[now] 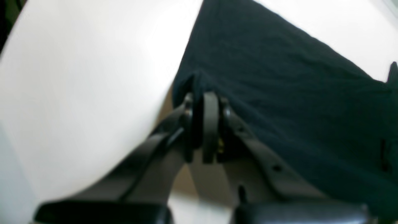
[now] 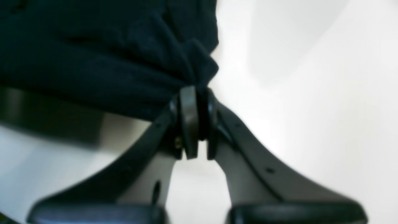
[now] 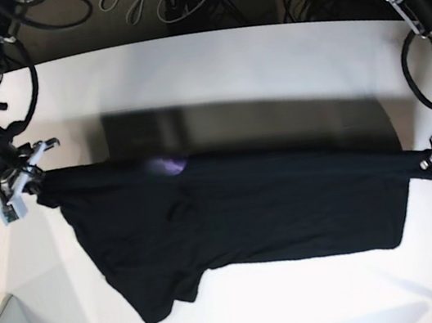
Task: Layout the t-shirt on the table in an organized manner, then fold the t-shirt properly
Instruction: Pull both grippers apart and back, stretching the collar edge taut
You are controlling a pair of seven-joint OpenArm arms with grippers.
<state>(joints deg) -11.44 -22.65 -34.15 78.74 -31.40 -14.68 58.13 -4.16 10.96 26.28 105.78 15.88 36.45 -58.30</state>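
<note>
The t-shirt (image 3: 240, 207) hangs stretched between my two hands above the white counter (image 3: 264, 54), its lower edge and one sleeve draping down toward the near side; a purple patch (image 3: 168, 165) shows near the upper hem; my right fingers (image 2: 194, 93) are pinched tight on a bunched corner of the black cloth at one end; my left fingers (image 1: 206, 99) are closed just as firmly on the opposite edge; a dark shadow lies on the counter behind the shirt.

Left end effector (image 1: 205, 98) seemingly pinches the black t-shirt (image 1: 279, 93); white table (image 1: 77, 93) beneath.
</note>
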